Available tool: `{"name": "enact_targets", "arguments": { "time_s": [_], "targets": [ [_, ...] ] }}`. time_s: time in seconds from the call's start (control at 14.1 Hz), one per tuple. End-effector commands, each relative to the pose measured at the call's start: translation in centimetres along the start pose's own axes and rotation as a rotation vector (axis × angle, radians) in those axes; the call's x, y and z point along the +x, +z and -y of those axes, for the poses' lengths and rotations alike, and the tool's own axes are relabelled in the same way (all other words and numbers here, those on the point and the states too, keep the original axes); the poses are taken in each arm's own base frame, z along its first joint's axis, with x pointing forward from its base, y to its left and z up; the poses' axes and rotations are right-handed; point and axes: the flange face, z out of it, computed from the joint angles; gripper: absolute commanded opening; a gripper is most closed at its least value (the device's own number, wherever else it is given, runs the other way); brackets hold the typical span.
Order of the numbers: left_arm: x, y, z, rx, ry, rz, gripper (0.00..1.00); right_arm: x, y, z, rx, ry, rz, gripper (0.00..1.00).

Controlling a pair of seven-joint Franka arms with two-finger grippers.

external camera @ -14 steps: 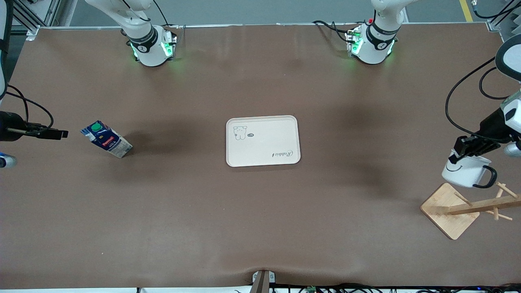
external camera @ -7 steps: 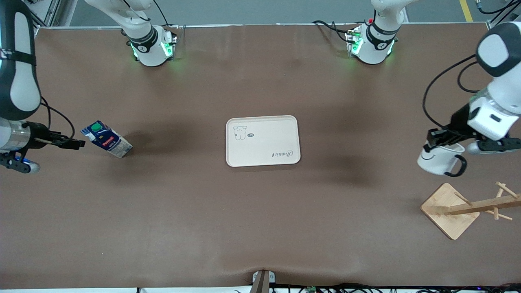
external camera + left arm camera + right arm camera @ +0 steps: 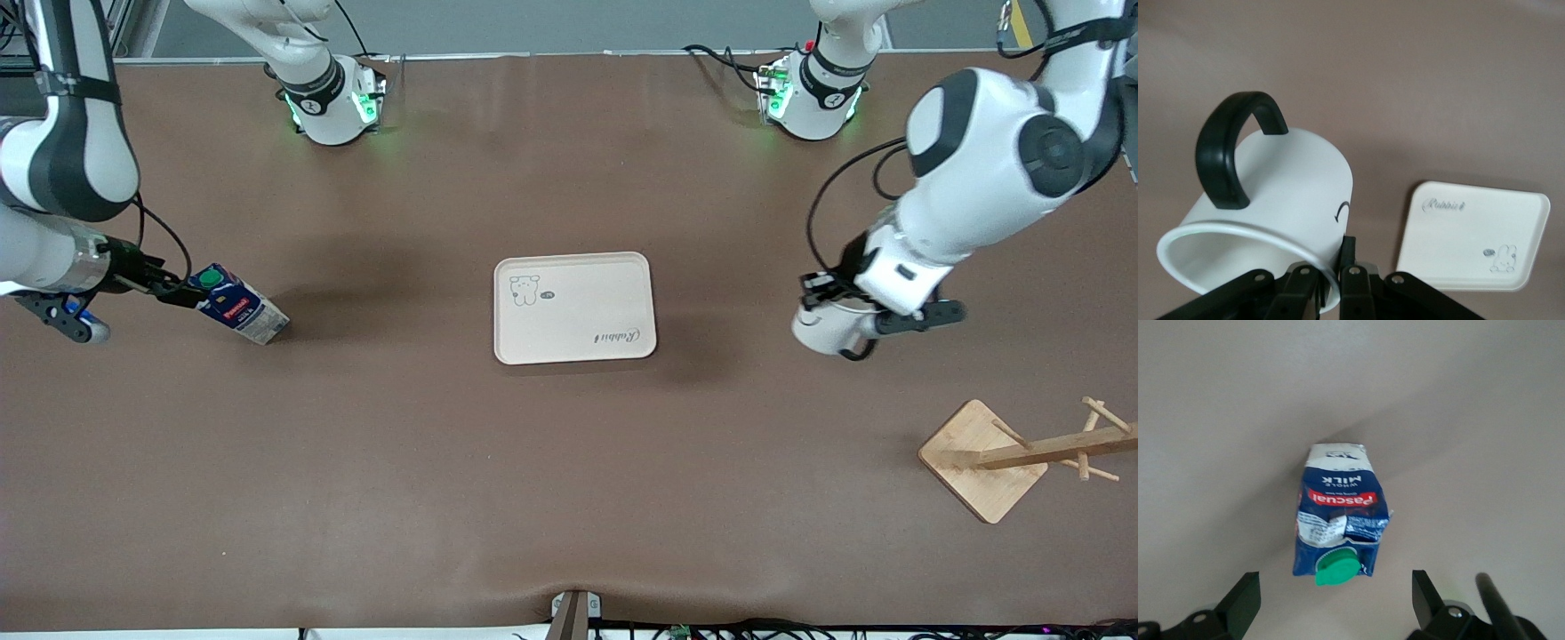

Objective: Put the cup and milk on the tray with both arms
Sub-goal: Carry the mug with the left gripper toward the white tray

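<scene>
Toward the left arm's end of the desk (image 3: 569,462), the left gripper (image 3: 822,289) hangs in the air over bare surface between the tray (image 3: 574,308) and the wooden stand (image 3: 982,458). Its jaws are pinched on the rim of the cup (image 3: 822,329); the left wrist view shows one finger inside the wall and one outside, handle (image 3: 1231,150) turned away from them. The cup (image 3: 1271,213) hangs tilted, mouth toward the wrist camera.

Tray lies flat at mid-desk, nothing on it, cartoon animal (image 3: 524,290) at its corner toward the right arm's end.

The milk (image 3: 233,304) stands on the desk toward the right arm's end, well apart from the tray, green cap (image 3: 210,278) up. The right gripper (image 3: 182,293) is just beside the carton's top. Its jaws are spread, one finger on either side of the carton (image 3: 1338,520) in the right wrist view, not yet touching it.

Risks, as judged:
- Rim pinch is thin; the cup could swing or slip if the arm brakes sharply over the tray.
- Released while tilted, the cup may tip or roll off the shallow tray.
- The carton is tall and light; a finger touching one side first could topple it.
- Both arms head for one small tray, so crowding is possible.
</scene>
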Motion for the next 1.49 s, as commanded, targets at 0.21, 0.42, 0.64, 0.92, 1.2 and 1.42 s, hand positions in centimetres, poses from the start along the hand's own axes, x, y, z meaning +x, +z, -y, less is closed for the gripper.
{"name": "enact_targets", "arguments": {
  "time_s": [0.21, 0.42, 0.64, 0.92, 1.2, 1.42],
  "targets": [
    [-5.2, 8.2, -11.0, 0.047, -0.115, 0.160, 0.00, -1.4, 2.0, -0.4, -0.035, 0.016, -0.056, 1.00],
    [-7.4, 12.9, -15.5, 0.068, -0.193, 0.242, 0.00, -2.2, 4.7, -0.6, 0.024, -0.003, -0.156, 1.00],
    [-8.9, 16.9, -18.9, 0.103, -0.280, 0.286, 0.00, -2.6, 5.8, -0.8, 0.035, -0.011, -0.175, 0.75],
    [-9.3, 22.1, -21.5, 0.145, -0.384, 0.328, 0.00, -3.1, 5.7, -1.0, 0.017, -0.068, -0.125, 0.00],
    [-9.8, 25.3, -21.3, 0.194, -0.336, 0.324, 0.00, -2.7, 1.5, -0.2, 0.042, -0.128, -0.091, 0.00],
    [-9.8, 25.7, -21.2, 0.195, -0.308, 0.327, 0.00, -2.0, -4.3, 1.7, 0.014, -0.151, -0.049, 0.00]
  ]
}}
